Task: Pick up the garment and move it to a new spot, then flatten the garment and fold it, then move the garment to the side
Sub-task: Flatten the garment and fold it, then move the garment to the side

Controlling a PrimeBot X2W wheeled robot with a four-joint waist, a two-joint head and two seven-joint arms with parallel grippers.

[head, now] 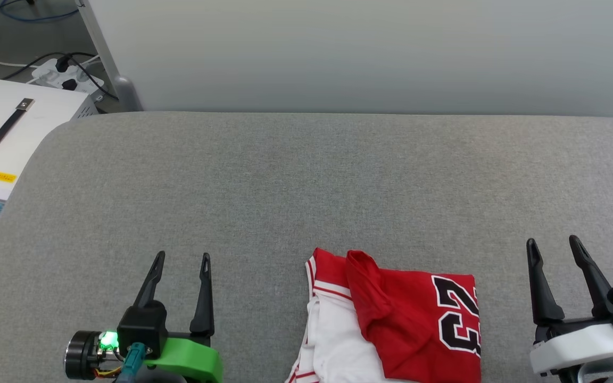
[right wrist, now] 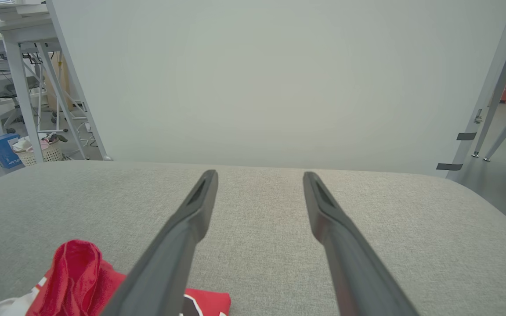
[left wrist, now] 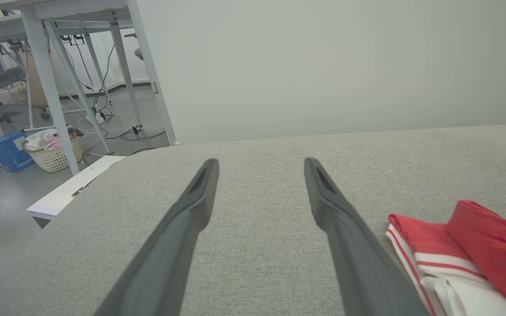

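Left hand (head: 183,255) sits at about 7 o'clock in the head view and right hand (head: 552,240) at about 4 o'clock, both with fingers spread wide and empty, pointing toward 12 o'clock over the grey fabric table (head: 285,186). Between them, at 6 o'clock by the near edge and apart from both, the garment (head: 407,319) lies loosely folded: red body with a raised crease, and a white sleeve with red-white striped trim on its 9 o'clock side. On its 3 o'clock side a black "23" outlined in white reads sideways. Off the table at 10 o'clock stands a white case (head: 14,127) with a black handle and a yellow label too small to read; writing on the blue box (left wrist: 9,151) beside a basket (left wrist: 55,153) is blurred
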